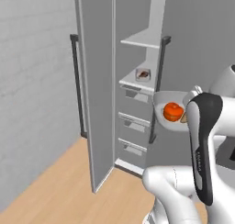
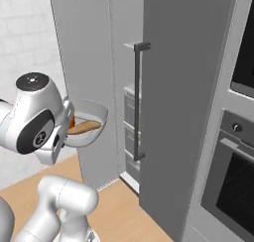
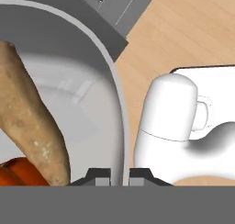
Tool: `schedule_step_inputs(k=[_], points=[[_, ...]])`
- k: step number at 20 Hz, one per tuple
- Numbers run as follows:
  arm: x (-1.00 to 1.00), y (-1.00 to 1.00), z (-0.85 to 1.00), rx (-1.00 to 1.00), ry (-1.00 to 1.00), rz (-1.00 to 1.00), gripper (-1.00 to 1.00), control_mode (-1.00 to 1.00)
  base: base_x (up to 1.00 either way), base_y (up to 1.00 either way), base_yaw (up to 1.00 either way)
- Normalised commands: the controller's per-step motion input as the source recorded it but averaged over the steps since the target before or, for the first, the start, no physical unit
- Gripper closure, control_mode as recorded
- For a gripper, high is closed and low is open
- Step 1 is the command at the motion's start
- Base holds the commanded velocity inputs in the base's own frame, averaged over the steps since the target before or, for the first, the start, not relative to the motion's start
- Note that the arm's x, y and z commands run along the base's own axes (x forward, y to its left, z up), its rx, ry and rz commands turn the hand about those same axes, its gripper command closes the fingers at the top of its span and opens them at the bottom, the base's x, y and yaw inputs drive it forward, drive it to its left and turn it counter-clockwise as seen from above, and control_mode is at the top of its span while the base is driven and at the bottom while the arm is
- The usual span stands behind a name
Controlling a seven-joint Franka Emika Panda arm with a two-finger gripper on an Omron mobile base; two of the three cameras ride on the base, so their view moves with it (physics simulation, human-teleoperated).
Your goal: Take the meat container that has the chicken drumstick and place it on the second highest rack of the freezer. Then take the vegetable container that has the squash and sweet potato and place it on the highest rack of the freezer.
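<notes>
While my gripper (image 3: 117,175) pinches the vegetable container (image 3: 114,94) rim, I hold it aloft.
Arm folded, bowl with squash (image 1: 173,111) and sweet potato (image 2: 84,127) beside the open freezer (image 1: 98,81).

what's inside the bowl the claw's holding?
The vegetable container holds the squash and the sweet potato. The arm covers part of it in both base views.

The arm (image 1: 202,149) is glossy white, built of rounded tubular links with bulbous joints. One link carries a long black inlay strip with faint small lettering. A joint cap (image 2: 32,81) is a dark disc with a pale centre, above a black oval panel. The fingertips (image 3: 98,176) are small, dark and angular.
</notes>
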Motion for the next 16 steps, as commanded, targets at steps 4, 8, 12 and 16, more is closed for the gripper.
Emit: schedule_step_inputs(k=[4, 8, 12, 16], points=[[0.0, 0.0, 0.0, 0.0, 0.0, 0.0, 1.0, 1.0, 0.56, 0.51, -0.42], [0.0, 0.0, 0.0, 0.0, 0.0, 0.0, 1.0, 1.0, 0.67, 0.48, -0.44], [0.0, 0.0, 0.0, 0.0, 0.0, 0.0, 1.0, 1.0, 0.64, 0.42, -0.48], [0.0, 0.0, 0.0, 0.0, 0.0, 0.0, 1.0, 1.0, 0.65, 0.33, -0.47]])
